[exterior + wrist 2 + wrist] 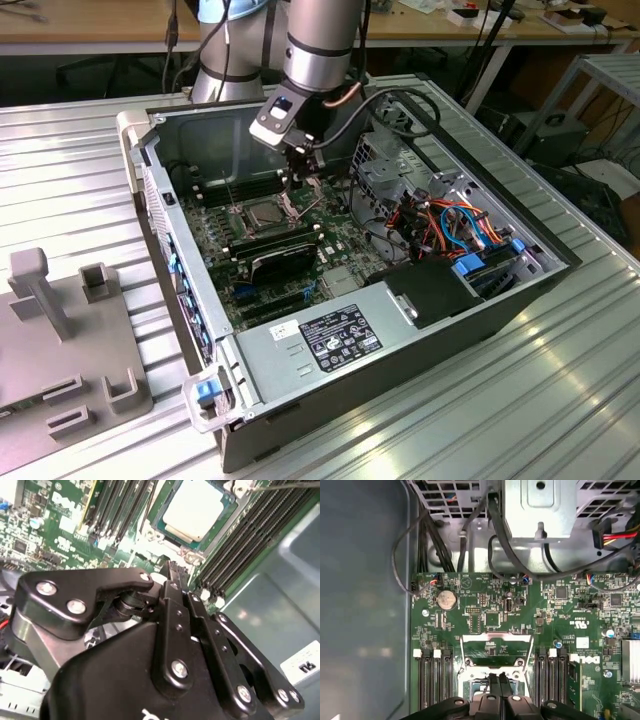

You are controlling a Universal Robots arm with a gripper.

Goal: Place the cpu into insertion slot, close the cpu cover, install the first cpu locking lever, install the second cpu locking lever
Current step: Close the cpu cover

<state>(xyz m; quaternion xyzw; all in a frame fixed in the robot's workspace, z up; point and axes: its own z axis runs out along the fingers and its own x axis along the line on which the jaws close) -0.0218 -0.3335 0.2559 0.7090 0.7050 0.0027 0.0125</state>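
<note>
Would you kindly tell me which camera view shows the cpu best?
The second wrist view: the cpu lies close and unobstructed, its silver top plain to see. The exterior view shows the cpu only as a small silver square. In the first wrist view, the gripper covers nearly all of it.

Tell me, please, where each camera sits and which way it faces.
Exterior view: off the arm, looking down into the open computer case; arm and fingers show.
First wrist view: on the arm, facing the motherboard; fingers show.
Second wrist view: on the arm, looking past the fingers at the chip.
Shared: both wrist views show fingers and motherboard.
</note>
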